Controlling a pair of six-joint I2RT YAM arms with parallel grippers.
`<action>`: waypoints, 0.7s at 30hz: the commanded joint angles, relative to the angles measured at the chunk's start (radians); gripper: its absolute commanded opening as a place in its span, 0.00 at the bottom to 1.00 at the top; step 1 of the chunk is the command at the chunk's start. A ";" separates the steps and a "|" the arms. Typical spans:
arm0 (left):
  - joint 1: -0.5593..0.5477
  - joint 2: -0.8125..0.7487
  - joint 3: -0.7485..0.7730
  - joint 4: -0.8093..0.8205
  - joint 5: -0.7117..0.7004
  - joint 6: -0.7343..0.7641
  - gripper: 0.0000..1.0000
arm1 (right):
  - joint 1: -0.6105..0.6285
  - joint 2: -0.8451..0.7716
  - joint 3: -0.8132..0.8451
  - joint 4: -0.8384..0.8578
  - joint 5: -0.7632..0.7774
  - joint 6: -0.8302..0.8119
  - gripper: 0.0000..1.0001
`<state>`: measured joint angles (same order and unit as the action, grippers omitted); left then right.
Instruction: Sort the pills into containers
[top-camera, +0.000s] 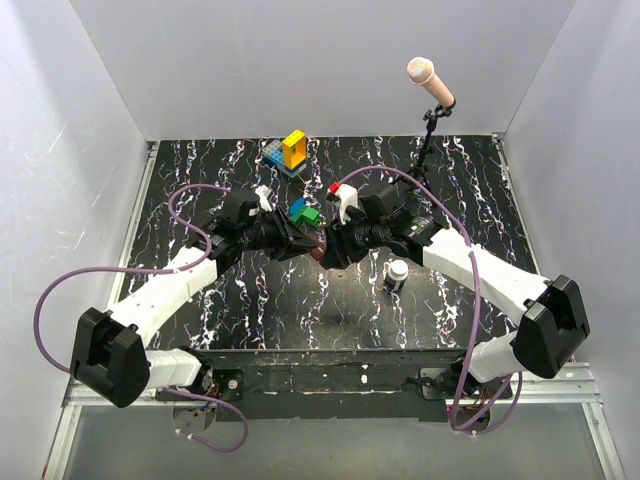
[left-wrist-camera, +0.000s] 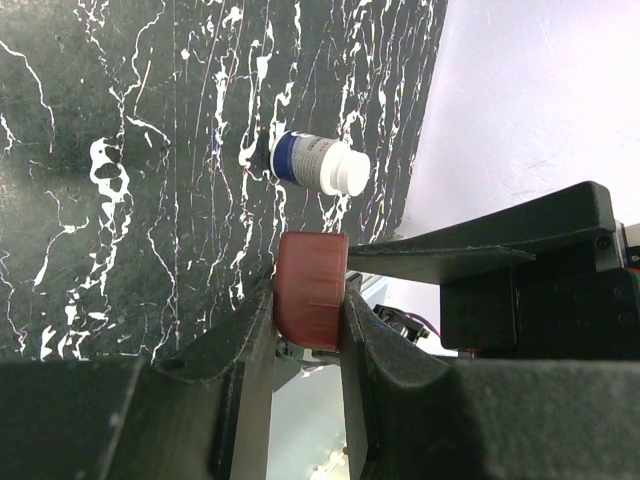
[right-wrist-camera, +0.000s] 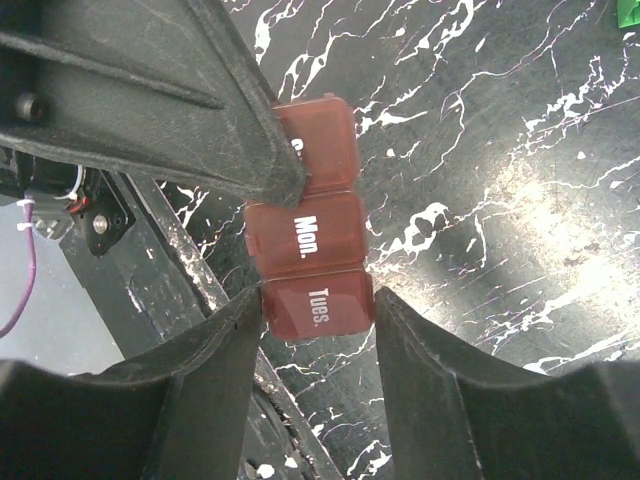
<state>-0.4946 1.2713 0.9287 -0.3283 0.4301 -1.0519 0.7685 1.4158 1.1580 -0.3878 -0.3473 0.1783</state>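
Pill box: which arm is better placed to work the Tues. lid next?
Probably the right. The right gripper has its fingers either side of the Tues. end of the pill box, while the left gripper is shut on the other end, holding it.

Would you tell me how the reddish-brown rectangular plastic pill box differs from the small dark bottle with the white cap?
The pill box is boxy with day-labelled lids; the bottle is round and capped. The pill box is clamped in the left gripper; the bottle stands free on the table. Both are small.
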 joint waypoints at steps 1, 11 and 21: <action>0.002 -0.049 -0.010 0.014 0.012 0.001 0.00 | 0.005 0.012 0.025 0.043 -0.033 -0.008 0.51; 0.002 -0.056 -0.022 0.014 0.013 0.012 0.00 | 0.005 0.002 0.031 0.027 -0.059 -0.025 0.21; 0.002 -0.061 -0.036 0.014 0.013 0.053 0.00 | 0.000 -0.021 0.057 0.000 -0.169 -0.045 0.18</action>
<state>-0.4946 1.2472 0.9054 -0.3328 0.4431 -1.0294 0.7654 1.4231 1.1580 -0.4004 -0.4057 0.1524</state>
